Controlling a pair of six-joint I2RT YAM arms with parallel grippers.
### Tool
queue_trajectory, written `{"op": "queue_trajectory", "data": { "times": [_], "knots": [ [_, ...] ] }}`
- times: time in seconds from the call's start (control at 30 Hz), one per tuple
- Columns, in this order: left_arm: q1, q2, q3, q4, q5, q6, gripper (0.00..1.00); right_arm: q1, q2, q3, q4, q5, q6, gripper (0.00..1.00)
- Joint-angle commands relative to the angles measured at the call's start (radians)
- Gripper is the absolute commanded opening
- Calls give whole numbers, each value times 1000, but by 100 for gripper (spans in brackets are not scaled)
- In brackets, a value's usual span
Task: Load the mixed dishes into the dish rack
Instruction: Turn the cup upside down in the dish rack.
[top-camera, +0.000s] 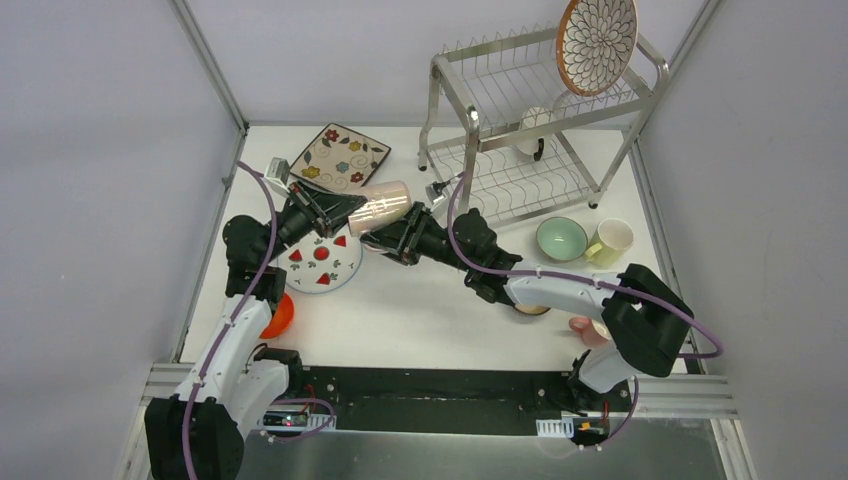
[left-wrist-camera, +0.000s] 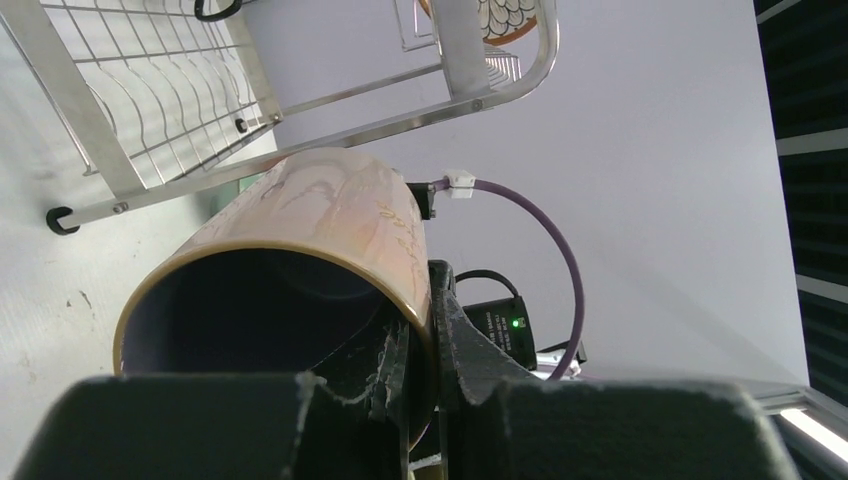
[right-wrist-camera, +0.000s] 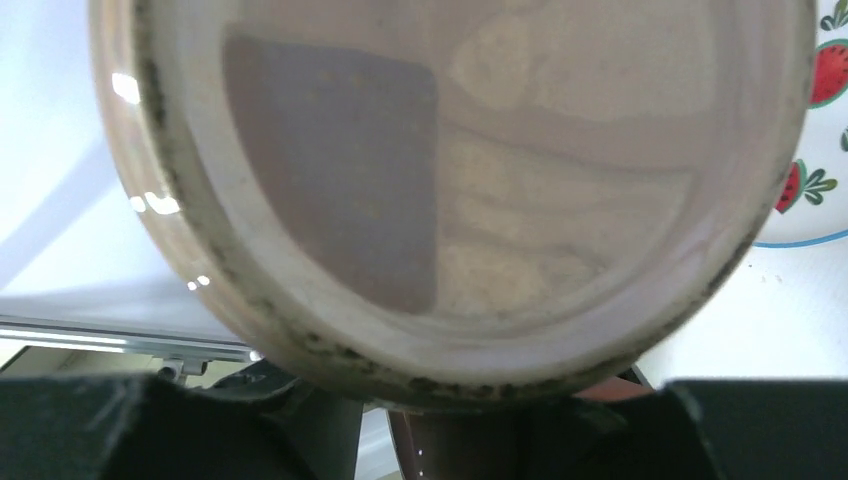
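A pale pink cup (top-camera: 380, 207) lies on its side in the air over the table, left of the dish rack (top-camera: 470, 110). My left gripper (top-camera: 345, 212) is shut on its rim, one finger inside the mouth and one outside, as the left wrist view shows (left-wrist-camera: 435, 330). My right gripper (top-camera: 392, 235) is at the cup's other end. The cup's base (right-wrist-camera: 480, 150) fills the right wrist view, with the right gripper's (right-wrist-camera: 430, 400) dark fingers low on either side. Whether they press on it is hidden. A round petal-pattern plate (top-camera: 597, 42) stands on the rack's top tier.
A square floral plate (top-camera: 340, 157) lies at the back left, a white strawberry plate (top-camera: 322, 262) under the left arm, an orange bowl (top-camera: 280, 316) nearer. A mint bowl (top-camera: 561, 238), pale cup (top-camera: 612, 240) and pink cup (top-camera: 590, 330) sit right. A white cup (top-camera: 535, 128) hangs inside the rack.
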Motion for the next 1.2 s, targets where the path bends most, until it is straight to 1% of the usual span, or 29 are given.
{"op": "queue_trajectory", "data": {
  "times": [0.0, 0.07, 0.2, 0.23, 0.33, 0.37, 0.5, 0.67, 0.7, 0.73, 0.77, 0.97, 1.0, 1.03, 1.07, 1.17],
  "knots": [
    [-21, -40, -5, 117, 14, -31, 0, 1, -7, 19, 204, -12, 23, 37],
    [-21, -38, -13, 120, 17, -30, 0, 0, -9, 16, 205, -13, 21, 29],
    [-21, -34, -48, 171, 13, -56, 0, 0, -6, -2, 256, -9, 37, 3],
    [-21, -34, -54, 169, 13, -59, 0, -1, -2, -10, 277, -9, 47, 0],
    [-21, -39, -63, 143, 11, -47, 0, -6, 2, -25, 313, -10, 64, 0],
    [-21, -39, -65, 134, 13, -43, 2, -6, 0, -29, 314, -7, 65, 0],
    [-21, -56, -66, 79, 21, -19, 20, -6, -12, -62, 324, 8, 62, 0],
    [-22, -104, -64, -60, -6, 13, 43, -8, -23, -98, 324, 13, 62, 0],
    [-21, -111, -60, -84, -12, 21, 49, -9, -24, -102, 324, 8, 65, 0],
    [-21, -112, -56, -111, -14, 29, 58, -10, -27, -110, 324, 4, 68, 0],
    [-21, -110, -50, -129, -15, 39, 64, -10, -31, -118, 324, 7, 69, 0],
    [-21, -112, -31, -241, -16, 86, 84, -11, -108, -201, 304, 73, 60, 0],
    [-21, -113, -26, -263, -15, 98, 89, -11, -129, -219, 291, 89, 57, 0],
    [-21, -116, -20, -293, -16, 113, 97, -11, -151, -240, 275, 102, 52, 0],
    [-21, -118, -11, -328, -18, 136, 99, -11, -180, -255, 252, 114, 43, 0],
    [-21, -119, 28, -435, -21, 204, 99, -10, -252, -281, 162, 138, 9, 0]
  ]
}}
